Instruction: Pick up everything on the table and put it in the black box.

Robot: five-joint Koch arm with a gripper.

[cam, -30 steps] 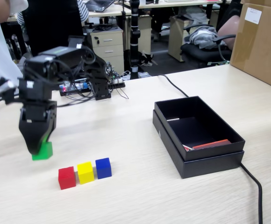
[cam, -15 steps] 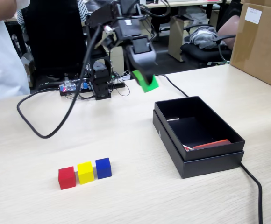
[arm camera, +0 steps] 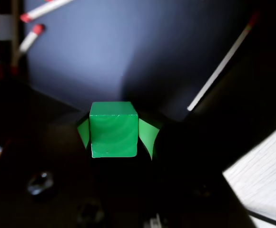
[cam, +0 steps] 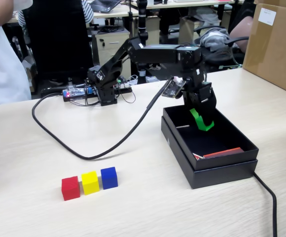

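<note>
Evidently poised for a drop, the gripper pinches the green cube between green-lined jaws above the black box, while red, yellow and blue cubes wait on the bench.

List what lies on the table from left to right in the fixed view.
red cube → yellow cube → blue cube → black box, with the gripper holding the green cube over it.

Green cube between gripper fingers
</note>
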